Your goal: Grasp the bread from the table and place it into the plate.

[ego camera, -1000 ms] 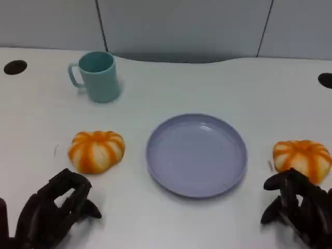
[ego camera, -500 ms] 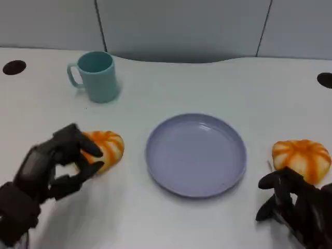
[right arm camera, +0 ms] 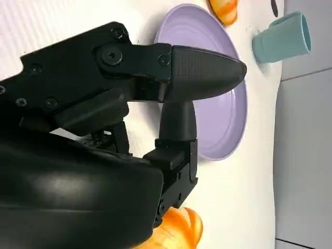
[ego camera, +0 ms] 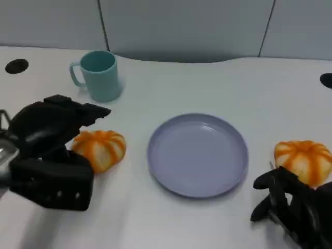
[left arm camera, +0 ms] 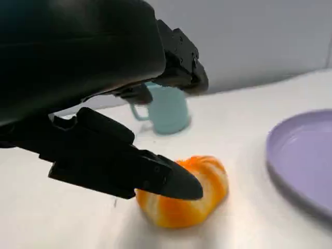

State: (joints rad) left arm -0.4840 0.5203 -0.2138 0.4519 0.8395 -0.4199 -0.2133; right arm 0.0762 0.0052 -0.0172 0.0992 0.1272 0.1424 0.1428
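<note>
While my left hand (ego camera: 49, 150) hangs over the round orange-and-white bread (ego camera: 100, 149), fingers (left arm camera: 171, 181) spread, I must close them, then lift it to the round purple plate (ego camera: 197, 154).

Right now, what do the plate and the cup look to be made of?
The plate looks like lavender plastic with a smooth, faintly glossy finish: soft highlights, uniform colour, thin rim. The cup looks like matte teal plastic or glazed ceramic; its even colour leaves that open.

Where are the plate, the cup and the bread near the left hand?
plate (ego camera: 197, 155): head view, bare centre of its dish.
cup (ego camera: 99, 75): head view, front of its wall.
bread near the left hand (ego camera: 102, 148): head view, middle of its striped top.
</note>
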